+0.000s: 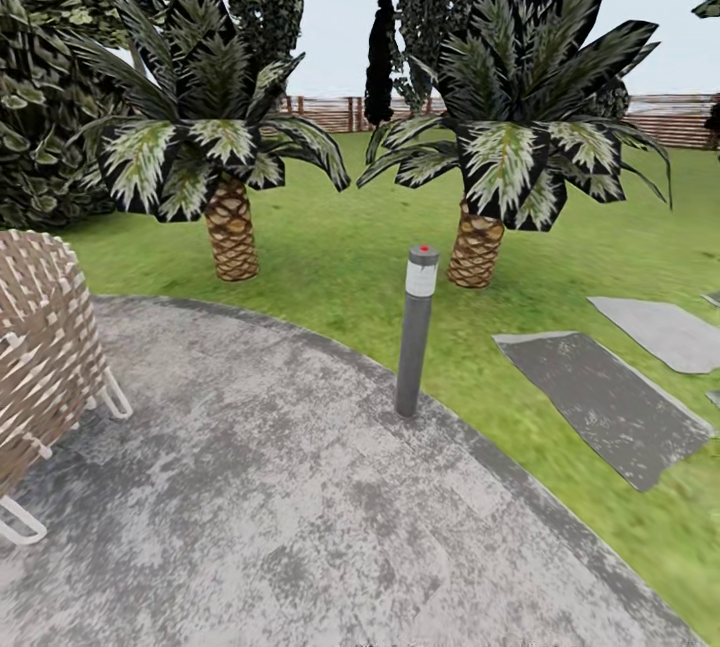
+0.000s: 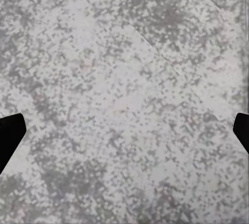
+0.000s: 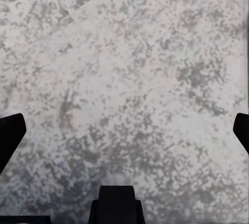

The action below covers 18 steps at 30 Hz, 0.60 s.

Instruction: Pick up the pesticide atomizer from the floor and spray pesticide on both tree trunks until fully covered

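Observation:
The garden's green lawn [image 1: 350, 247] lies ahead, beyond a curved grey paved patio [image 1: 280, 487], with a brown slat fence [image 1: 325, 113] at the back. The pesticide atomizer is out of view, and so are the thick mottled tree trunks and any pesticide specks. In the left wrist view my left gripper [image 2: 124, 130] is open, its dark fingertips [image 2: 9, 136] wide apart over bare speckled paving. Over the same paving my right gripper [image 3: 124, 130] is open too, with nothing between its fingertips [image 3: 10, 133].
Two short palms with scaly brown trunks [image 1: 232, 232] [image 1: 475, 245] stand on the grass. A grey bollard [image 1: 415, 332] with a white band and red top stands at the patio's edge. A wicker chair [image 1: 45, 347] is at the left, and grey stepping stones [image 1: 605, 402] are at the right.

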Tool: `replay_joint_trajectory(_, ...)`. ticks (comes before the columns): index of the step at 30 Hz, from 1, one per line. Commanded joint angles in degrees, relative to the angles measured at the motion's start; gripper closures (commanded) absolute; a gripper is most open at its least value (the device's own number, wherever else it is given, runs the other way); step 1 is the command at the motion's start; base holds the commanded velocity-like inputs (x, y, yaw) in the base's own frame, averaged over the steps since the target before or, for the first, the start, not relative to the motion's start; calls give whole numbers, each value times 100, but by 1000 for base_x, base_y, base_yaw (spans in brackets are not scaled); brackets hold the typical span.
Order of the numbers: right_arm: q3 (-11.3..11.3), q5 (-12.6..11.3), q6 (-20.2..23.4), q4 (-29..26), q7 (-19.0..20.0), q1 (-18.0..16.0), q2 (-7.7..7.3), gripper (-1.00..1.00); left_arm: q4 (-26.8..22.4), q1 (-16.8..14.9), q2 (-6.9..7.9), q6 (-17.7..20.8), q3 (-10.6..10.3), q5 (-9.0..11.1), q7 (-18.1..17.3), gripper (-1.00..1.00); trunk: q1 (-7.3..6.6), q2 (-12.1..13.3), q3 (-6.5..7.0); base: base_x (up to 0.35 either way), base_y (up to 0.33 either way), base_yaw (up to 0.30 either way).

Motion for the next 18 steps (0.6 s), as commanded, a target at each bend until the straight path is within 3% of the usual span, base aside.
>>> replay_joint_trajectory(1,1,0,0,0,0,-2,0,-100,0,0,0,0,0,-3,0,-100,23,-42,-24,0,0,-256)
replay_joint_trajectory(18,7,0,0,1,0,0,7,-100,0,30,11,1,-12,-16,-14,-100,67,-122,-150,0,0,-256)
